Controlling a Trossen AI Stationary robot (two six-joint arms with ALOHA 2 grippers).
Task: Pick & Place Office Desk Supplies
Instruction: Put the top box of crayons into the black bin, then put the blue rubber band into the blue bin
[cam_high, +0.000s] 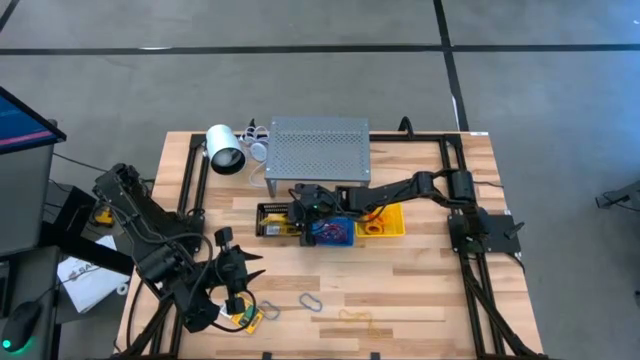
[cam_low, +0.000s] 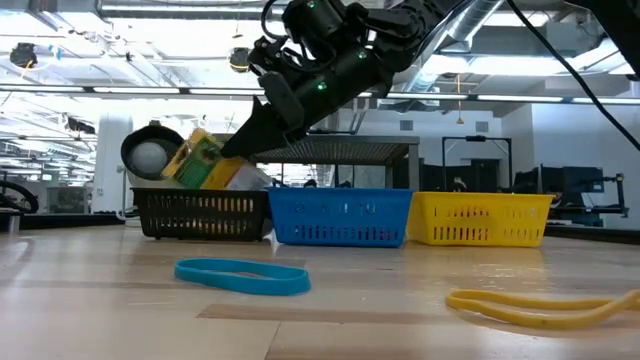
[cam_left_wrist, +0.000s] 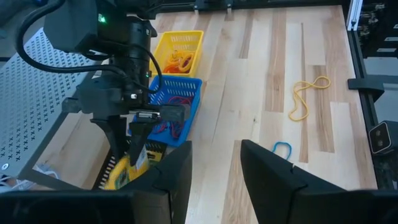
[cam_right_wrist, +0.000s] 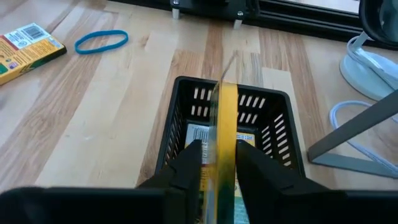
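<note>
The right pincer (cam_right_wrist: 217, 163) hangs over the black slotted plastic basket (cam_right_wrist: 176, 118) and has a flat yellow-and-green crayon pack (cam_right_wrist: 225, 124) standing on edge between its fingers (cam_right_wrist: 189, 163). From the right wrist view the fingers sit just beside the pack's faces, but whether they press on it or stand slightly off cannot be told. The pack's lower end is hidden behind the pincer; in the low view the pack (cam_low: 200, 160) shows tilted above the basket's rim, partly covered by the dark fingers. A white label lies in the basket bottom, mostly hidden.

The black basket stands in a row with a blue slotted basket (cam_low: 340, 217) and a yellow slotted basket (cam_low: 482, 220), in front of the grey perforated metal shelf (cam_high: 318, 150). The blue one holds tangled dark and red bands, hard to make out; the yellow one holds orange loops.

The left pincer (cam_left_wrist: 214, 180) waits at the near left corner of the wooden tabletop (cam_high: 420, 270), fingers apart and holding nothing.

Loose on the tabletop: a blue band loop (cam_low: 242, 275), a yellow band loop (cam_low: 545, 305) cut off by the low view's edge, and a second crayon pack (cam_right_wrist: 25, 50), cut off in the right wrist view.
</note>
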